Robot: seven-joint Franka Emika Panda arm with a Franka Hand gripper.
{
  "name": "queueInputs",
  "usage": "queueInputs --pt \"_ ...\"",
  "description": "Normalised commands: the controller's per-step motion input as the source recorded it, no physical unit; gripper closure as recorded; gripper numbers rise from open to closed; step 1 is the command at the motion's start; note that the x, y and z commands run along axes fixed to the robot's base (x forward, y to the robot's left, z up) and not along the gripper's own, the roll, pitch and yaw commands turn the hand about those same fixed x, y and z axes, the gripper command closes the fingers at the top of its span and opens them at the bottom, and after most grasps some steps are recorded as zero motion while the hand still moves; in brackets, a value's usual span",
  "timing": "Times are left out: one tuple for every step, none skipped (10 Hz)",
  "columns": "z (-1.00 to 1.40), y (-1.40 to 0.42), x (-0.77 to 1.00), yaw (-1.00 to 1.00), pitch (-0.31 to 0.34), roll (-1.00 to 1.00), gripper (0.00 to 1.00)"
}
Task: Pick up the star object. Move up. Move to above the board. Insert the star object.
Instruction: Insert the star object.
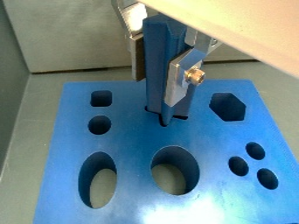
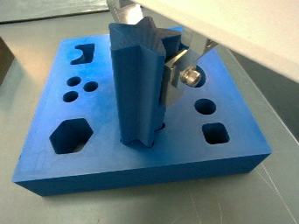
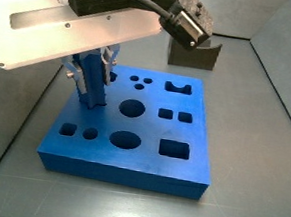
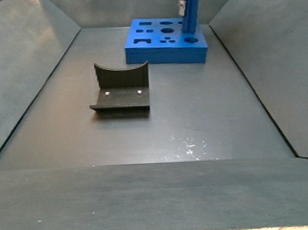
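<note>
The star object (image 2: 136, 83) stands upright with its foot in a hole of the board (image 2: 233, 157), the gripper (image 2: 163, 74) clamped on it to guide insertion.

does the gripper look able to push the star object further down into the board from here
Probably yes. The gripper stands over the board with its fingers on the upright star object, whose lower end already sits in a hole. Nothing else stands near it.

Lighting is even and fairly bright. Glare whitens the board's (image 1: 140, 206) near edge in a wrist view; the gripper (image 1: 163, 83) looks soft, slightly blurred close-up.
</note>
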Motion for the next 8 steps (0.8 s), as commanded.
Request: queueInputs --pt "-0.12 -0.02 0.00 -0.34 -0.009 -0.13 1.00" --pt "-0.31 -0.02 -0.01 -0.43 -0.003 -0.16 1.00" --pt "-0.18 0.00 0.01 -0.33 0.000 -0.24 1.00" --pt "0.00 0.00 0.00 0.00 0.000 0.01 1.00" --pt "-0.61 0.14 0.06 0.00 -0.023 -0.20 1.00" --pt "-0.85 0.32 0.23 0.00 0.071 -0.32 1.00" --pt "-0.37 0.19 0.15 0.00 0.000 -0.42 1.00" --pt "-0.06 0.00 0.00 0.00 -0.009 0.04 1.00"
